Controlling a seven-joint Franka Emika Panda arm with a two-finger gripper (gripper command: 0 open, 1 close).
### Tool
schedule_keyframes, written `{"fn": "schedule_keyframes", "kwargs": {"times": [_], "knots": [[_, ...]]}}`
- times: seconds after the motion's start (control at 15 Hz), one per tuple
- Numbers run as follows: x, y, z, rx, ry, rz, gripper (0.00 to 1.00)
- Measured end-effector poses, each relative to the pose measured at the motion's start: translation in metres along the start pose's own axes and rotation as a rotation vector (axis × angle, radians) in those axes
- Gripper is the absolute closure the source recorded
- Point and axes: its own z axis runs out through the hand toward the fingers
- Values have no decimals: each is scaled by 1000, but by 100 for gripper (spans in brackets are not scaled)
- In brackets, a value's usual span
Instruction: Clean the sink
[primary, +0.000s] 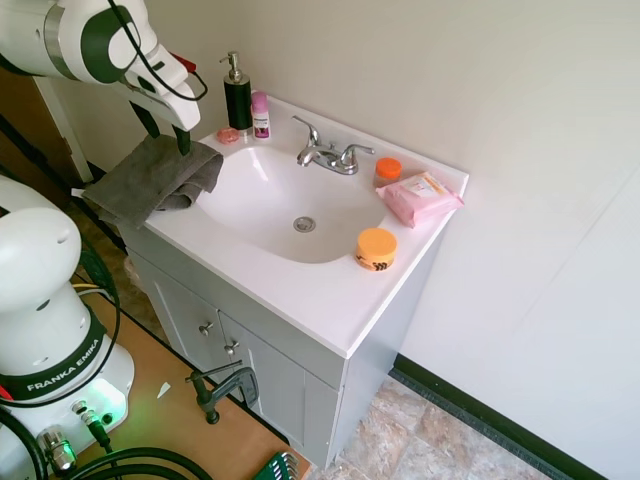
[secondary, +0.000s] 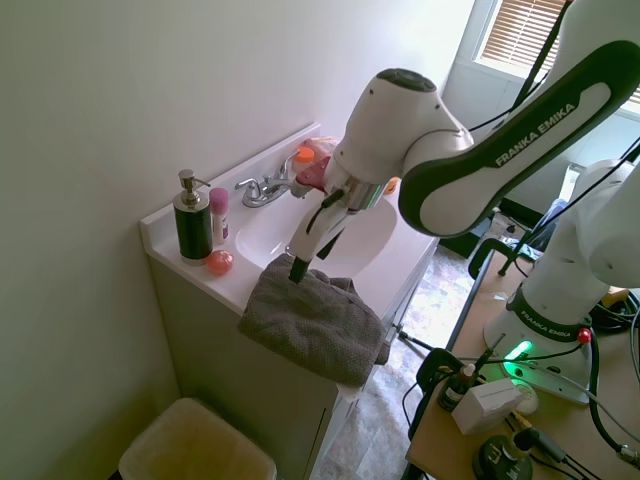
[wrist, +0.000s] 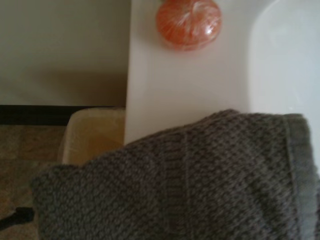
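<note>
The sink (primary: 262, 190) is a glossy white oval basin with a chrome drain (primary: 304, 224) and a chrome two-handle faucet (primary: 326, 155); it also shows as the sink (secondary: 345, 230) in the second exterior view. A grey towel (primary: 150, 180) lies crumpled over the vanity's left end and hangs off its edge. My gripper (primary: 170, 142) stands open right above the towel's edge nearest the basin, its dark fingertips at or just touching the cloth. From the other side the gripper (secondary: 297, 270) points down onto the towel (secondary: 315, 320). The lower half of the wrist view is filled by the towel (wrist: 185, 185).
A black soap dispenser (primary: 238, 95), a pink bottle (primary: 260, 115) and a round orange soap (primary: 228, 135) stand on the back left rim. An orange jar (primary: 376, 248), a small orange-lidded jar (primary: 388, 170) and a pink wipes packet (primary: 420, 197) sit on the right. A beige bin (secondary: 195, 445) stands beside the vanity.
</note>
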Motion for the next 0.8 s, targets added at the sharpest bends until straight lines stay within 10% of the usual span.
{"fn": "schedule_keyframes", "kwargs": {"times": [0.53, 0.6, 0.8], "knots": [[-12, 12, 58, -76, 24, 6, 0], [-15, 12, 58, -79, 36, -6, 100], [-20, 13, 59, -78, 68, -27, 100]]}}
